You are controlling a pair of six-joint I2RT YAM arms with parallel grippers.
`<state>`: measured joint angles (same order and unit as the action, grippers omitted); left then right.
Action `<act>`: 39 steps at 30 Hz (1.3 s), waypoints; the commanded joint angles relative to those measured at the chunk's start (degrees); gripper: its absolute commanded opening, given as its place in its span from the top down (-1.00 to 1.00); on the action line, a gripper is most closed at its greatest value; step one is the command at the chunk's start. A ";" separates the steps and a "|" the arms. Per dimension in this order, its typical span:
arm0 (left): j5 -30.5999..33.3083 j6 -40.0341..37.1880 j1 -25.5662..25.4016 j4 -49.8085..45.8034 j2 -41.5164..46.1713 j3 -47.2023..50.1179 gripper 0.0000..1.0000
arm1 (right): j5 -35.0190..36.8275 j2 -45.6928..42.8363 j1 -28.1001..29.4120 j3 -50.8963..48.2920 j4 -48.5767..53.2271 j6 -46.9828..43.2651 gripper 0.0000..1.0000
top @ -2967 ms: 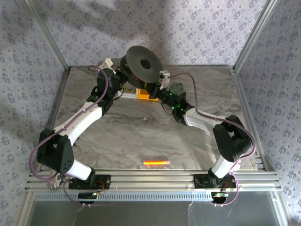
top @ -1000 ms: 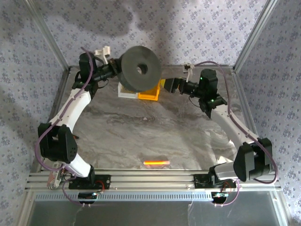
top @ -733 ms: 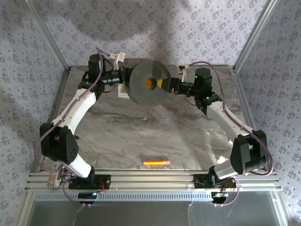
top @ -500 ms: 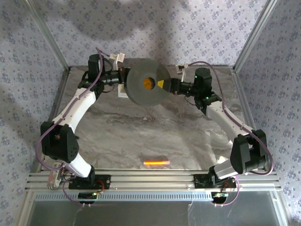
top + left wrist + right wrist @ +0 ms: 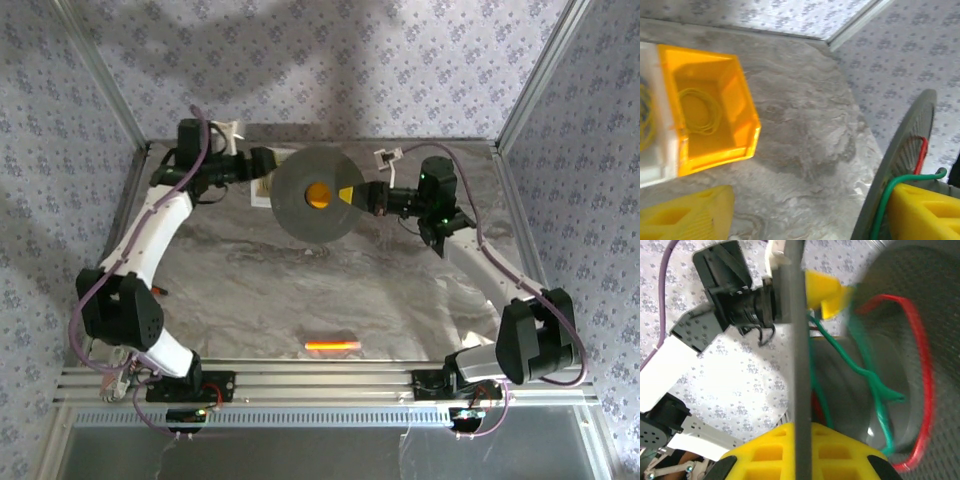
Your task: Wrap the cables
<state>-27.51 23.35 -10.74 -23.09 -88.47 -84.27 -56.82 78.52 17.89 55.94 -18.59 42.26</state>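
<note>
The left gripper (image 5: 807,205) has its yellow fingers (image 5: 685,217) spread wide apart, just left of the spool (image 5: 300,205). The green cable (image 5: 862,372) loops loosely around the spool's core. The right gripper (image 5: 368,196) is clamped on the spool's right flange.

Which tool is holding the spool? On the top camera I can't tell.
Observer: The right tool is. Its wrist camera shows its fingers pinching the spool by the flange's edge.
Operator: And the left tool?
Observer: The left tool is open, fingers wide apart, one beside the flange.
Operator: Any cable on the spool?
Observer: Yes, a green cable lies loose and kinked across the barrel, next to a red wire.
</note>
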 commanded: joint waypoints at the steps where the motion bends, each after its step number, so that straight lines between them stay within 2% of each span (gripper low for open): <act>1: 16.47 -3.48 2.11 -2.94 7.41 0.25 -0.70 | 2.36 0.45 -0.91 -4.89 4.27 -1.56 1.00; 5: 22.55 -5.80 1.95 -3.17 12.03 4.91 -0.78 | 3.59 3.49 -0.54 -9.73 -0.49 0.65 1.00; 13: 28.86 -9.87 -1.12 -3.15 20.21 16.35 -0.89 | 5.10 16.39 2.03 -12.66 -10.35 5.37 1.00; 16: 29.79 -9.91 -2.18 -3.16 22.46 20.20 -0.91 | 7.87 20.09 3.02 -13.02 -11.21 5.45 1.00; 17: 30.08 -9.91 -2.56 -3.11 23.07 21.23 -0.99 | 8.69 21.31 3.11 -13.20 -11.54 5.77 1.00; 21: 31.50 -9.56 -3.89 -2.78 24.63 24.57 -0.99 | 11.08 25.82 3.99 -14.26 -12.94 5.95 0.98; 26: 32.20 -9.47 -4.20 -2.05 25.50 26.91 -0.99 | 12.91 27.14 4.96 -14.57 -9.60 3.04 0.58; 29: 32.53 -9.64 -4.20 -1.36 25.25 27.81 -0.99 | 13.83 24.48 5.04 -13.10 -3.11 -1.24 -0.05; 30: 32.59 -9.73 -4.20 -1.02 25.06 27.99 -0.99 | 13.93 23.43 5.05 -12.20 -0.33 -2.91 -0.33; 31: 32.64 -9.80 -4.20 -0.82 24.85 28.03 -0.99 | 13.47 22.35 4.95 -11.03 2.73 -4.63 -0.48; 34: 32.68 -10.08 -4.20 -0.31 24.40 27.71 -0.99 | 13.79 18.06 4.36 -7.67 12.35 -9.83 -0.74; 36: 32.90 -10.71 -4.20 0.23 24.47 27.50 -0.99 | 14.83 14.58 3.34 -5.01 20.12 -13.29 -1.00; 39: 33.32 -12.17 -4.11 1.88 24.92 27.57 -0.99 | 19.63 7.96 1.19 -0.21 33.81 -20.54 -1.00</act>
<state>4.60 13.45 -14.66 -24.14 -64.18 -56.29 -41.54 92.55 20.82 51.24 -1.37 31.03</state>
